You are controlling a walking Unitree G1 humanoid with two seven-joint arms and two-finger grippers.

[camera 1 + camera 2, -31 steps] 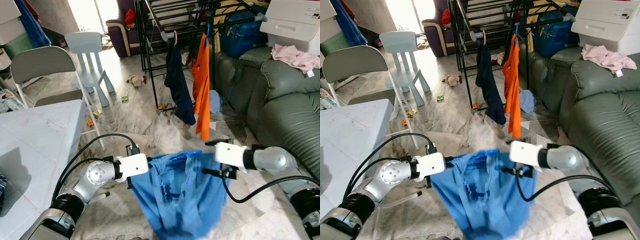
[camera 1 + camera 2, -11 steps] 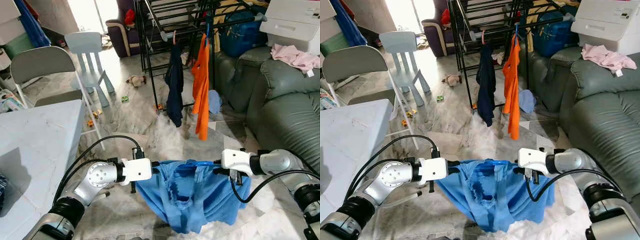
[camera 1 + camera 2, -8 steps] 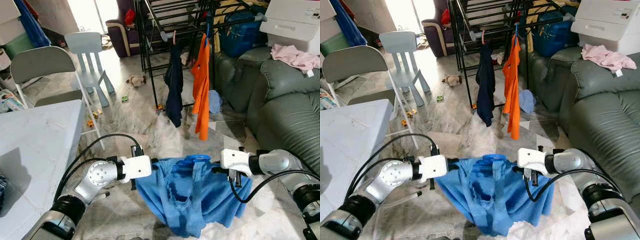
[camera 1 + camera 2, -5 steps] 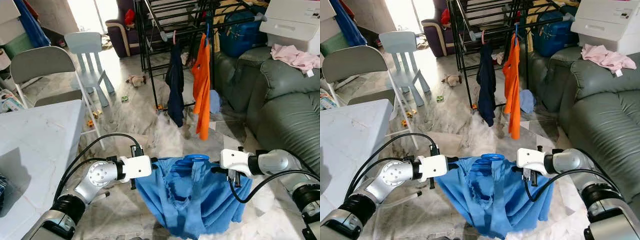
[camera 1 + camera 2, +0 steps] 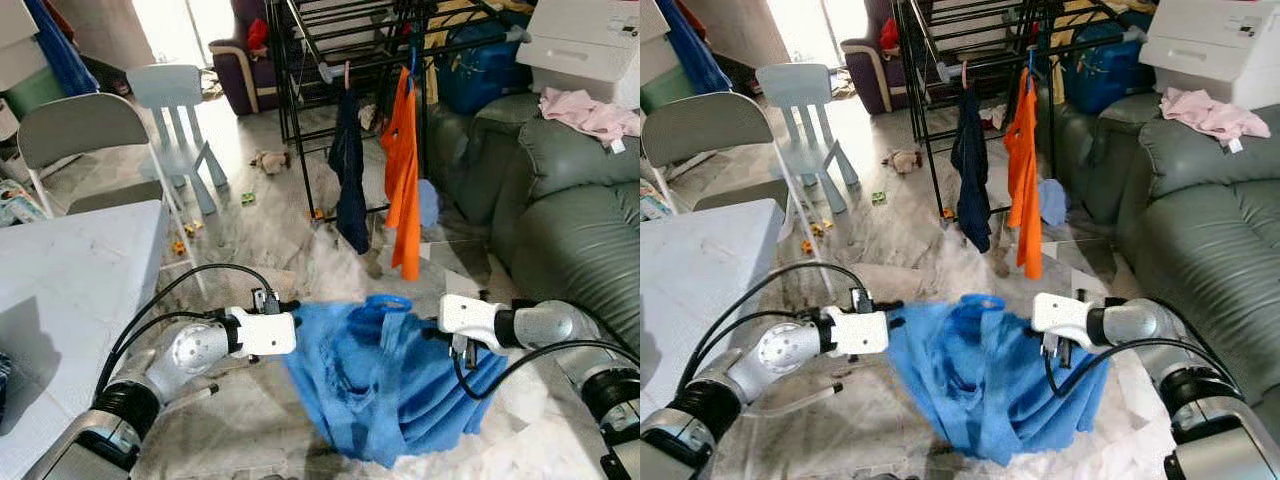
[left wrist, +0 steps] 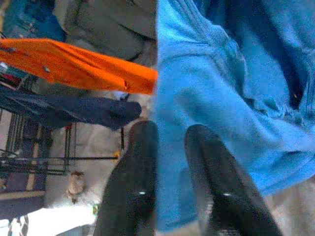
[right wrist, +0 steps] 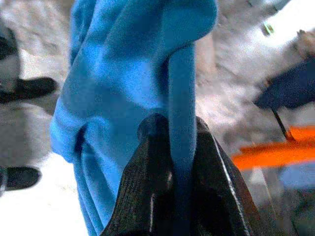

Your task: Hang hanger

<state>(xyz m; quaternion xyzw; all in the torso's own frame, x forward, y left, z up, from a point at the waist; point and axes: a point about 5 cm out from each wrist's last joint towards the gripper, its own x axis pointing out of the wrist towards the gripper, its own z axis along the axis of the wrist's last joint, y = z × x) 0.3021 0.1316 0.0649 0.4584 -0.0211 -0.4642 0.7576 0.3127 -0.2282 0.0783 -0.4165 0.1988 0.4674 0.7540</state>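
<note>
Grippers both clamped, as we see it. Left gripper (image 5: 288, 322) pinches one edge of the blue shirt (image 5: 385, 385); in the left wrist view its two black fingers (image 6: 136, 187) have the fabric (image 6: 211, 98) squeezed between them. Right gripper (image 5: 440, 333) is closed on the blue hanger (image 7: 182, 128), which runs between its fingers (image 7: 147, 182) in the right wrist view, the cloth draped over it. We see the hanger's hook (image 5: 385, 302) sticking up from the shirt's collar, between the two grippers. Shirt hangs bunched, low over the marble floor (image 5: 270, 220), well short of the black drying rack (image 5: 300, 100). On that rack hang a navy garment (image 5: 349, 165) and an orange garment (image 5: 404, 160), side by side. Green sofa (image 5: 570, 210) on the right, white table (image 5: 70, 290) and grey chair (image 5: 85, 130) on the left.
</note>
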